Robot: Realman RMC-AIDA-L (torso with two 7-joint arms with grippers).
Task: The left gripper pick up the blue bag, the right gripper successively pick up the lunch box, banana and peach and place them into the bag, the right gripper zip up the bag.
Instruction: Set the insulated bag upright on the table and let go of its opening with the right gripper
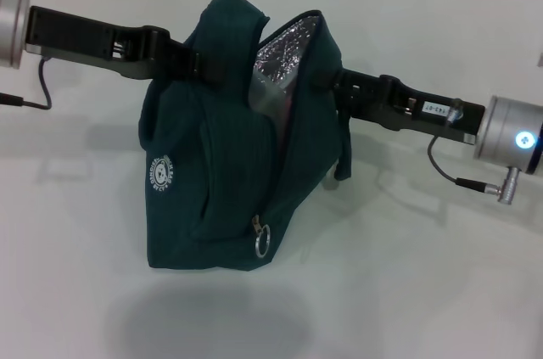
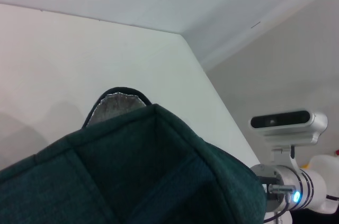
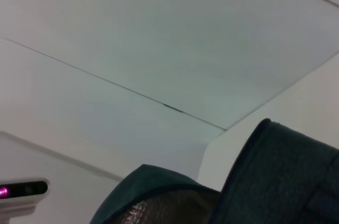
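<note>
The white table [image 1: 407, 291] spreads under everything, and over its middle hangs the blue bag [image 1: 212, 189], held up off the surface so that its shadow falls on the tabletop beneath it. The bag's mouth gapes at the top, showing the silver foil lining [image 1: 284, 58], and the round white logo [image 1: 159, 175] faces forward on its side. From the left comes the left gripper [image 1: 191, 66], its black body level with the bag's upper edge and its tip against the fabric there; it appears to be clenched on the bag's top, with a finger showing in front of the cloth. From the right the right gripper [image 1: 335, 81] reaches to the opposite rim of the opening, where its tip is hidden behind the bag, so whether it grasps anything cannot be told. Low on the front, the zipper's metal ring pull [image 1: 261, 241] dangles free.
</note>
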